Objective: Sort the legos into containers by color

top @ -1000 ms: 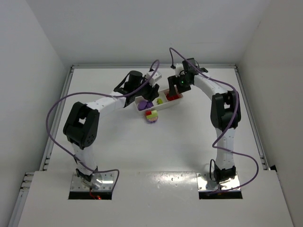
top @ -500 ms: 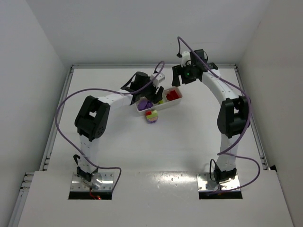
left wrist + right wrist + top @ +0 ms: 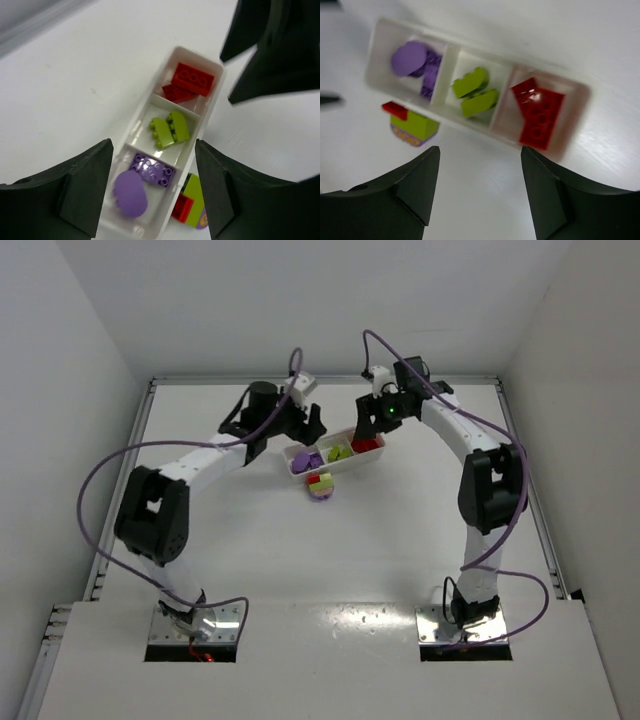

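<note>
L claw (image 3: 152,150) pulled back from tray (image 3: 209,106), released, R claw (image 3: 480,155) released too, lego stack (image 3: 413,126) beside tray

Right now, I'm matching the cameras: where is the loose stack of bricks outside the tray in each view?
Top external: the loose stack sits near centre, just below the tray.
Left wrist: stack at bottom edge, right of centre, beside the tray.
Right wrist: stack left of centre, below the tray.
Shared landmark: the tray's purple compartment, right beside it.
</note>
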### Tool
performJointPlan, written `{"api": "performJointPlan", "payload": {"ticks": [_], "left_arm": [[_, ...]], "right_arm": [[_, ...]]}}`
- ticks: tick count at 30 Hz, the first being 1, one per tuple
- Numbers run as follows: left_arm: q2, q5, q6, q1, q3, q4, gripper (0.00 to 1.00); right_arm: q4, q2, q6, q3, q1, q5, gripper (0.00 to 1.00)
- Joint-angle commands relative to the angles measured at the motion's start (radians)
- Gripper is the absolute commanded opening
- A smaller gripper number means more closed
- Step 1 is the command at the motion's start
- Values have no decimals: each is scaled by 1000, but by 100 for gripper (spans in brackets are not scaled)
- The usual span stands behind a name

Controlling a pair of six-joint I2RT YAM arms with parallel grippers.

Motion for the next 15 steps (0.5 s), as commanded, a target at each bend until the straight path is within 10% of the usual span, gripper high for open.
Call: {"api": "performJointPlan", "payload": {"ticks": [1, 10, 15], "left_arm": [[-185, 48, 2, 72, -64, -11, 72], [-421, 25, 50, 175, -275, -163, 67], [-490, 2, 28, 184, -347, -173, 73]], "right_arm": [[-40, -88, -92, -62, 74, -163, 66], [-43, -117, -88, -179, 226, -176, 56], [37, -165, 113, -318, 275, -70, 78]]}}
